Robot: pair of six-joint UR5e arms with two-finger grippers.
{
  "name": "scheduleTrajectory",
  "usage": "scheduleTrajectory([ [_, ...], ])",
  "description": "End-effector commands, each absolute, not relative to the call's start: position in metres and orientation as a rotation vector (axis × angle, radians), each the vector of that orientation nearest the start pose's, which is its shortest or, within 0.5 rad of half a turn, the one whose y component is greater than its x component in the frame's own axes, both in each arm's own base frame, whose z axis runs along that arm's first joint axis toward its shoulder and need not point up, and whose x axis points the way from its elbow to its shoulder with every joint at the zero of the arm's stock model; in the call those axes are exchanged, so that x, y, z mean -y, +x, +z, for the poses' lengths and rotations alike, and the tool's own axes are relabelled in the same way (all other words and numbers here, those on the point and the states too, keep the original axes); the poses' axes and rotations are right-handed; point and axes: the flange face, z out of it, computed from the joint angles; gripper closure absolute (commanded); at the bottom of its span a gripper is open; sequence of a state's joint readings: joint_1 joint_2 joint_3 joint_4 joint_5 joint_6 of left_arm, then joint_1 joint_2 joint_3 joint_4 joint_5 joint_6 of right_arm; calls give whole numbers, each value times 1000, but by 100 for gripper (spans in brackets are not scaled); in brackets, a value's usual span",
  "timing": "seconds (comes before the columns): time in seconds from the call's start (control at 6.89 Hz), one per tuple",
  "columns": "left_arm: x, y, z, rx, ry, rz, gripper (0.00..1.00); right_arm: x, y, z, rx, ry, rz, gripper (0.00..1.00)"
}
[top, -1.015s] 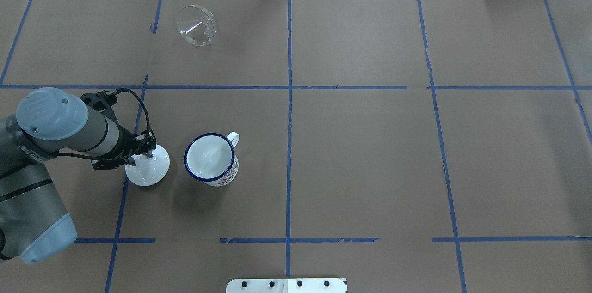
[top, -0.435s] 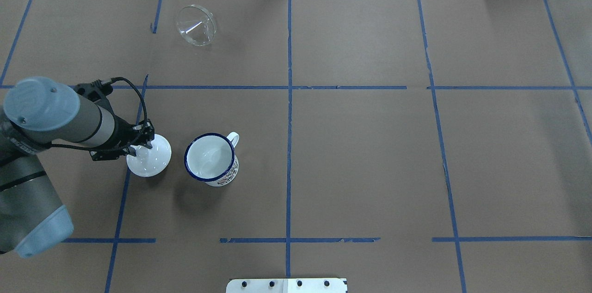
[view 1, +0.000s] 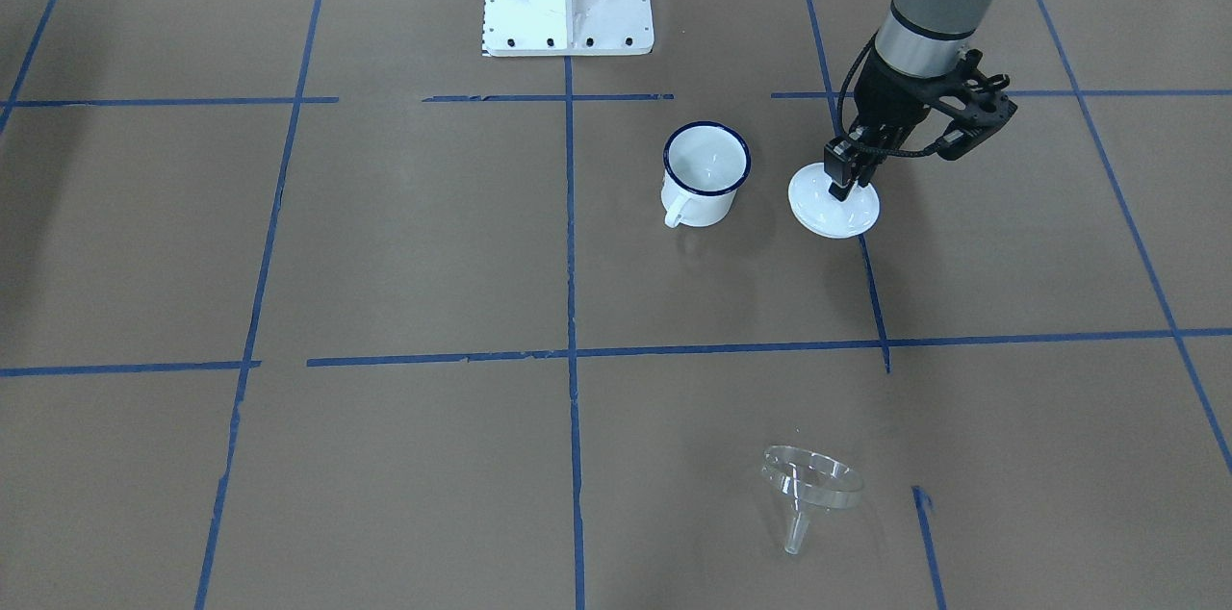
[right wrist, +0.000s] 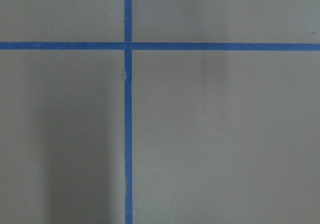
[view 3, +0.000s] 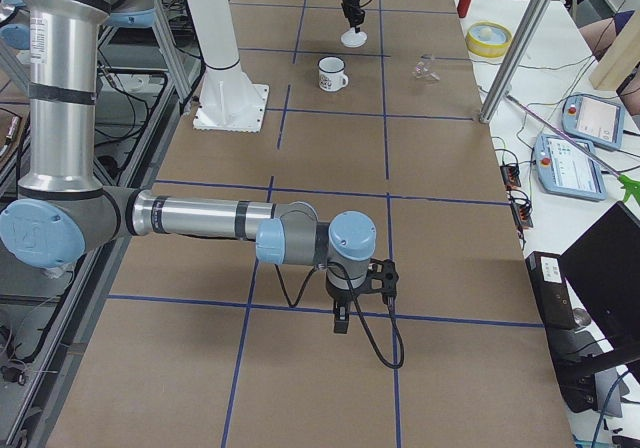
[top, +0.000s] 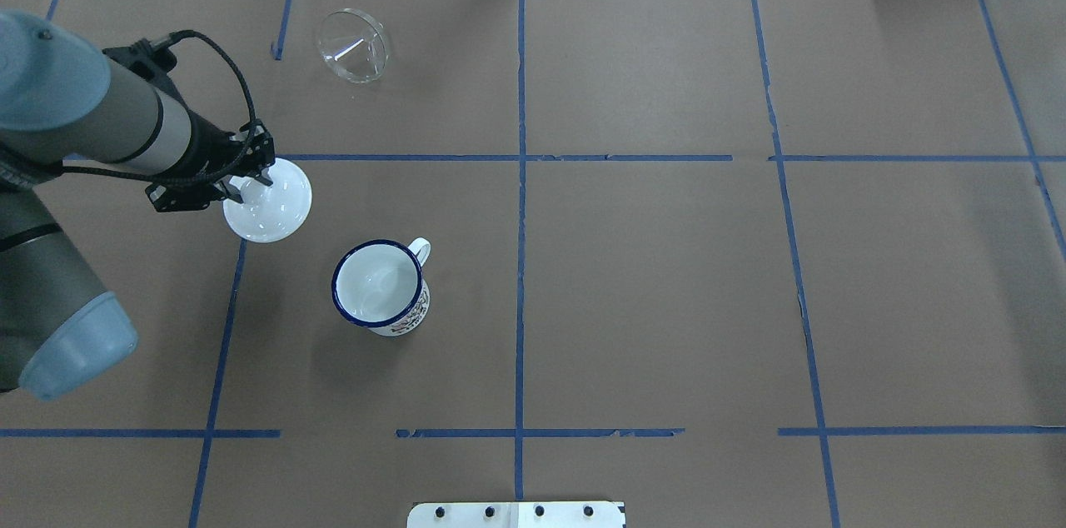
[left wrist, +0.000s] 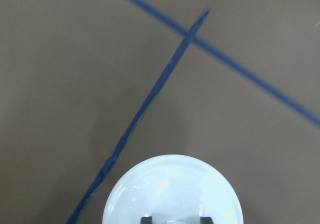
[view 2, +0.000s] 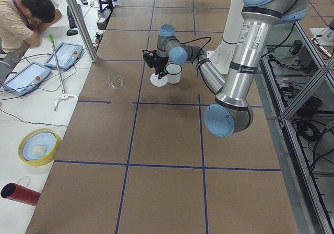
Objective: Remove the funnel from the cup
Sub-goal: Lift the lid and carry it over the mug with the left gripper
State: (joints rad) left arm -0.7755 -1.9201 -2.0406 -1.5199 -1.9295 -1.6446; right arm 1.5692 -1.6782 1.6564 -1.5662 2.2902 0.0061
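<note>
Left gripper [view 1: 844, 187] pinches the knob of the white lid [top: 268, 201]. In the left wrist view a dark fingertip [left wrist: 146, 219] sits on each side of the knob [left wrist: 175, 221], with the dome spread below them.

Change over the last second: in the overhead view the lid is no longer just beside the cup [top: 379, 285]. It now shows farther from the robot, near the tape [top: 400, 157] crossing, well clear of the cup's rim. The left arm also looms larger in that view. Lid looks carried off the table [top: 650, 278], though no view shows the gap outright. Grip changed: more open at the knob a second ago, pinched on it now.

Cup has not moved. Upright, empty, white inside, handle toward the far side in the overhead view.

Funnel [top: 354, 45] has not moved either. It lies tipped on its side on the table, out of the cup and well apart from it, at the far edge of the left half. In the front-facing view its [view 1: 808, 487] spout points away from the robot.

Right gripper [view 3: 341, 324] hangs over a tape line, far from all three items. It shows only in the right side view, and the right wrist view has just tape and paper, so I cannot tell whether its fingers are spread or together.
</note>
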Motion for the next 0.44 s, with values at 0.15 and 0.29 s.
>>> scheduleTrajectory([
  [0.15, 431, 370, 229, -841, -151, -697, 100, 445, 67, 670, 719, -19, 10, 0],
  [0.29, 437, 393, 219, -818, -170, -706, 100, 445, 67, 670, 719, -19, 10, 0],
])
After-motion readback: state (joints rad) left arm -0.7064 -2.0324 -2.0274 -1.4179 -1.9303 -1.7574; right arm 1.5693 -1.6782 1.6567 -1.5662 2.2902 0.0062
